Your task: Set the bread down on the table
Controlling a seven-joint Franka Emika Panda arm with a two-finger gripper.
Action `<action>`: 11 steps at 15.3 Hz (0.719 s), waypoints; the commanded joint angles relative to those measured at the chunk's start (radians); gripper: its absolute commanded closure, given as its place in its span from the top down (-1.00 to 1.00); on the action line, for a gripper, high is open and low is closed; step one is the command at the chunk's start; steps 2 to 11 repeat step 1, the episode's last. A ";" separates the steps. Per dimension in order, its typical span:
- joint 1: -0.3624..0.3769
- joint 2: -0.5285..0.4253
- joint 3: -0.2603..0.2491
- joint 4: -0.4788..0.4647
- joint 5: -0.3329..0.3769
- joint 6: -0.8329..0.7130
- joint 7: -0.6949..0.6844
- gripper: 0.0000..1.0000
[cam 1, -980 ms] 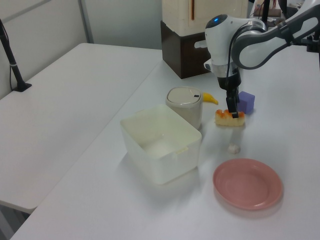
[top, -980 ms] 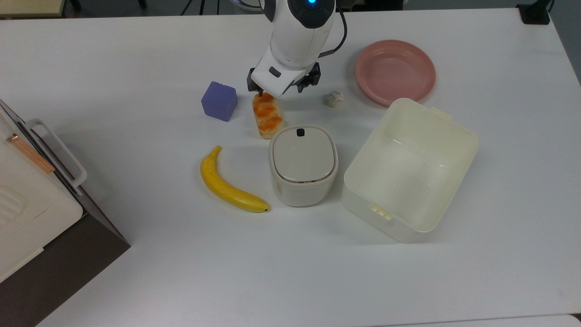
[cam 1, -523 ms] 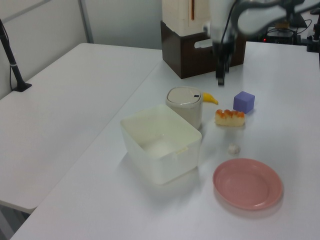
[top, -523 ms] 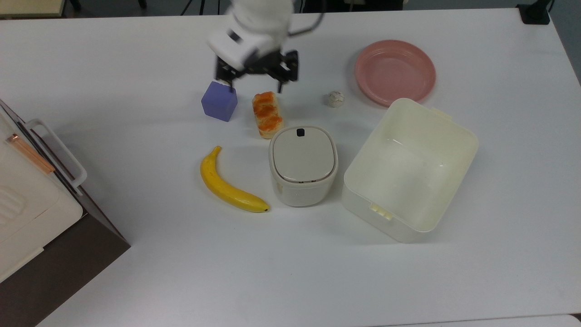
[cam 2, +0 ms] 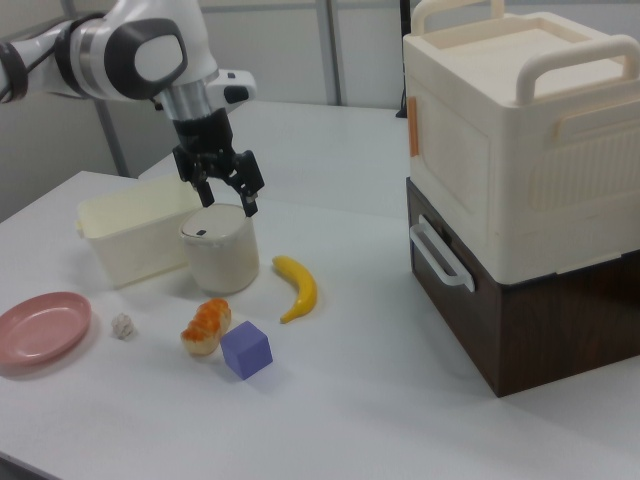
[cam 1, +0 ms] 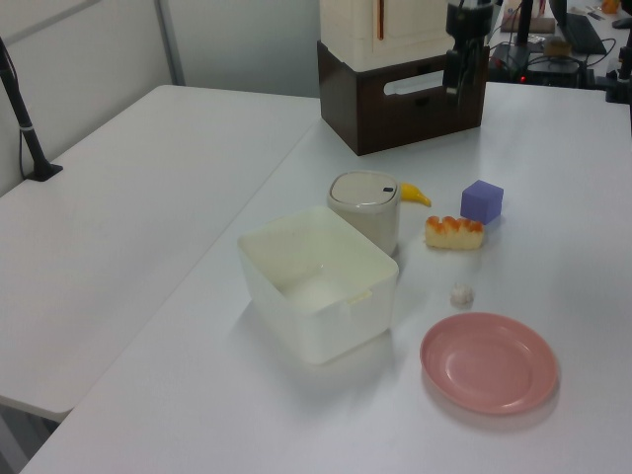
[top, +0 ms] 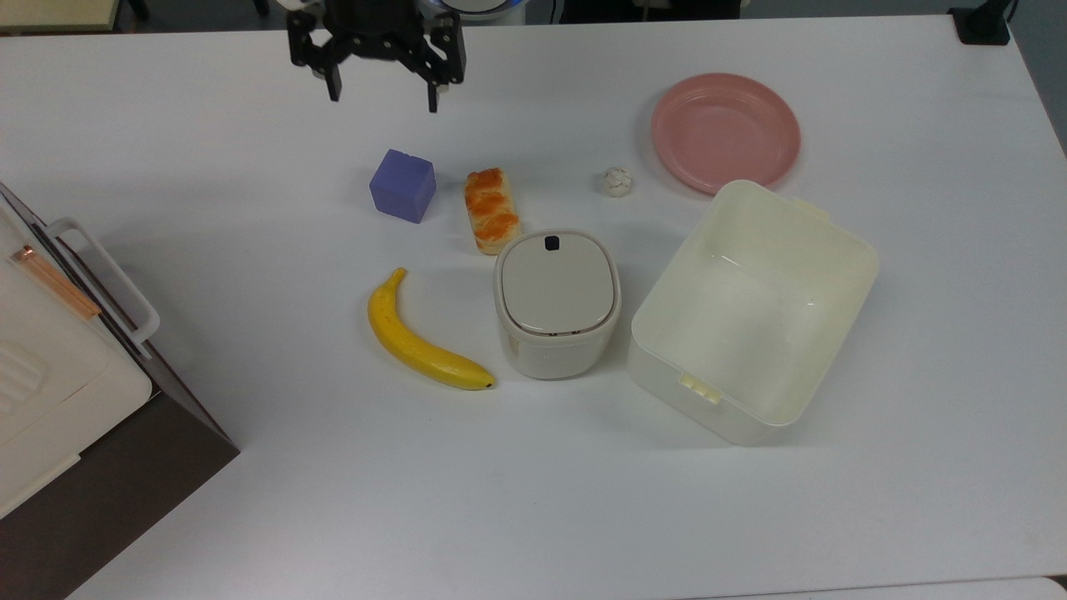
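Note:
The bread (top: 492, 210), a small tan loaf with orange-brown patches, lies flat on the white table (top: 250, 500), between a purple cube and a lidded pot. Nothing touches it. The left view shows the bread (cam 1: 454, 232) beside the cube, and the right view shows the bread (cam 2: 207, 325) in front of the pot. My gripper (top: 383, 96) hangs open and empty, well clear of the loaf toward the top view's upper left. In the right view the gripper (cam 2: 228, 203) is raised above the pot, fingers spread.
A purple cube (top: 403, 185), a banana (top: 421, 337), a lidded cream pot (top: 557, 302) and an open cream box (top: 750, 308) surround the bread. A pink plate (top: 725, 129) and a small whitish ball (top: 617, 181) lie at the top view's upper right. A cream and brown cabinet (top: 50, 367) stands at the top view's left edge.
My gripper was down at the bread's end a second ago. It has let go, risen and swung toward the top view's upper left. The bread stays lying where it was.

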 commanded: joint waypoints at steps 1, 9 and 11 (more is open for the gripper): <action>-0.015 0.002 0.000 0.041 0.026 -0.046 0.004 1.00; -0.015 0.002 0.000 0.041 0.026 -0.046 0.004 1.00; -0.015 0.002 0.000 0.041 0.026 -0.046 0.004 1.00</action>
